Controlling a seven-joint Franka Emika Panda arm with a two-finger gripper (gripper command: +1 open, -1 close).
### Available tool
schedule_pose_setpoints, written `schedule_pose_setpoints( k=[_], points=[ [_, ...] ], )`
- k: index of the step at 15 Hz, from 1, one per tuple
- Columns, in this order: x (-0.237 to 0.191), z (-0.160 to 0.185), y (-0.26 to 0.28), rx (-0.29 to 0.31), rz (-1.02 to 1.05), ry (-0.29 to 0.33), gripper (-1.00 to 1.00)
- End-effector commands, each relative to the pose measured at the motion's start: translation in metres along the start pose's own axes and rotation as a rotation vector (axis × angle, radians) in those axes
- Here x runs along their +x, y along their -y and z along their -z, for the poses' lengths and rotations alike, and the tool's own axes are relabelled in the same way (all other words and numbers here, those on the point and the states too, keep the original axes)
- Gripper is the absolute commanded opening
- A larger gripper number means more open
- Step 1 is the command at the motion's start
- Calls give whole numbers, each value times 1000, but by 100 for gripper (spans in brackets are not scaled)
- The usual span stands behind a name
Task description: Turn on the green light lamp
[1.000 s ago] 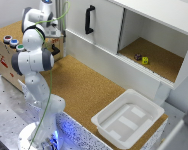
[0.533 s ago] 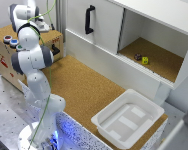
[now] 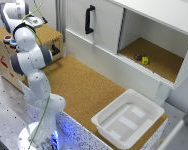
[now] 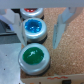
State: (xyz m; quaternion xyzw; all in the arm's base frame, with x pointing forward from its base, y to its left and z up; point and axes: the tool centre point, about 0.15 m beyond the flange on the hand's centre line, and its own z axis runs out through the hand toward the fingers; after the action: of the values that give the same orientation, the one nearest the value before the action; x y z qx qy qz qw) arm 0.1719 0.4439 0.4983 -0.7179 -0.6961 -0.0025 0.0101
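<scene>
In the wrist view three round lamps with pale silvery rims sit in a row on a surface with a cork-like top: the green light lamp (image 4: 34, 56), a blue-topped one (image 4: 34, 27) and a red-topped one (image 4: 31, 11). No glow can be made out on the green lamp. My gripper (image 4: 39, 42) hangs above them, open and empty. Its two fingers stand on either side of the blue lamp, and the fingertips (image 4: 56, 41) reach the gap between blue and green. In the exterior view the hand (image 3: 16, 12) is over the wooden box (image 3: 50, 34), and the arm hides the green lamp.
A white plastic bin (image 3: 105, 121) stands at the front right of the cork table. Behind is a white cabinet with a black handle (image 3: 88, 20). Its open compartment holds a small yellow object (image 3: 145, 60) and a dark one (image 3: 138, 56).
The arm's hand has moved toward the exterior view's left, over the wooden box. Nothing else has moved.
</scene>
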Motion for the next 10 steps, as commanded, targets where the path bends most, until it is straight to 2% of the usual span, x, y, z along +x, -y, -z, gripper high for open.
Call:
schedule_pose_setpoints(
  k=[1,4,10],
  points=[
    [-22,6,11,30,54,-47,-100],
    [-18,2,9,44,68,-72,-100],
    [-11,-27,7,144,62,-68,-100]
  ],
)
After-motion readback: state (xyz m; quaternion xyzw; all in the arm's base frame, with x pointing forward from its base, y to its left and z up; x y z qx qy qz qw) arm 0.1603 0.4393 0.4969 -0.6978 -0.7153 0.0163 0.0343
